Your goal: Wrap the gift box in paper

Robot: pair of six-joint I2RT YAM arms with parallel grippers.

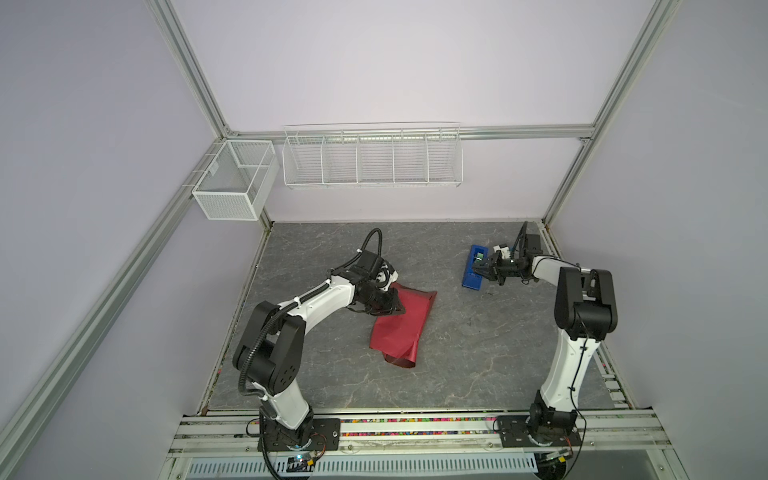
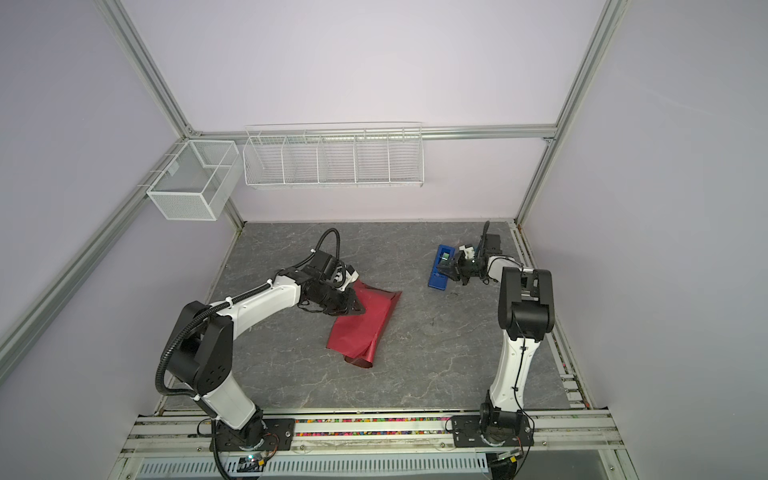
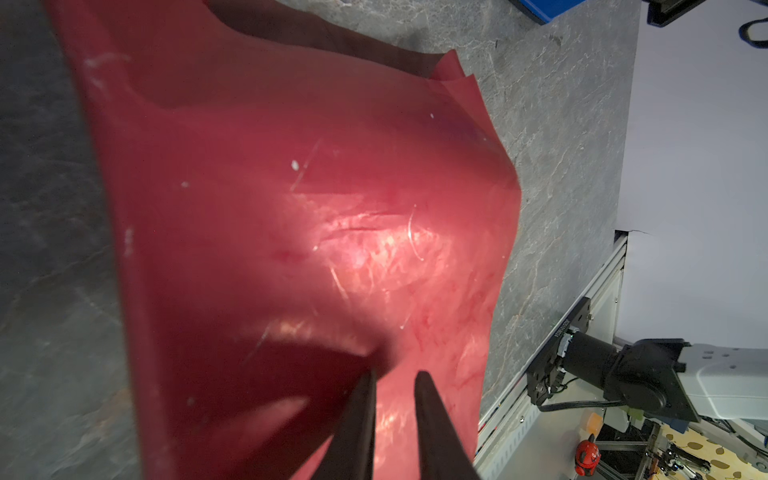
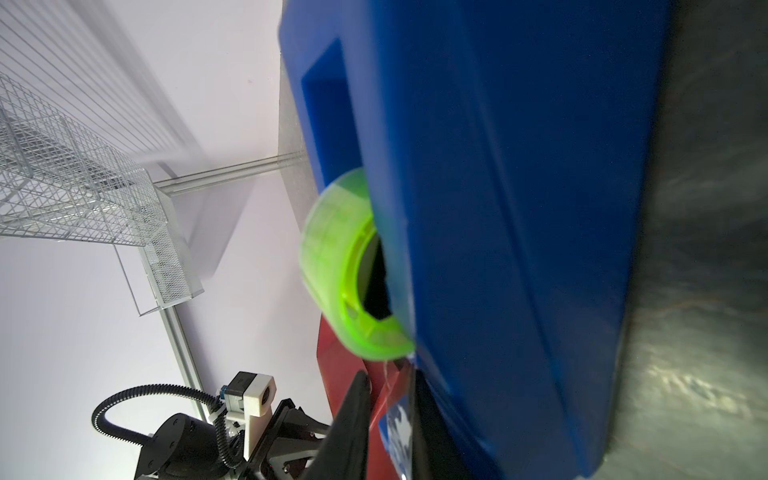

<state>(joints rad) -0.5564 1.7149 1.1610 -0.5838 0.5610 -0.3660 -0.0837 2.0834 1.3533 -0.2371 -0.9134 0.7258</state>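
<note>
The red paper (image 1: 401, 328) (image 2: 363, 328) lies crumpled and folded on the grey table, its near end curled over. My left gripper (image 1: 397, 309) (image 2: 359, 309) rests on its far left part. In the left wrist view the paper (image 3: 291, 208) bulges up, and the left gripper (image 3: 395, 374) has a narrow gap between its jaws with nothing in it. The gift box is hidden in every view. My right gripper (image 1: 478, 272) (image 4: 388, 376) is at the blue tape dispenser (image 1: 471, 282) (image 4: 519, 208), its jaws narrowly apart around a clear tape strip (image 4: 390, 388) hanging from the green roll (image 4: 332, 257).
A wire basket (image 1: 372, 158) hangs on the back wall and a mesh box (image 1: 232, 183) on the left wall. The dispenser stands at the back right, near the table's right edge. Bare table lies between the paper and the right arm's base (image 1: 540, 428).
</note>
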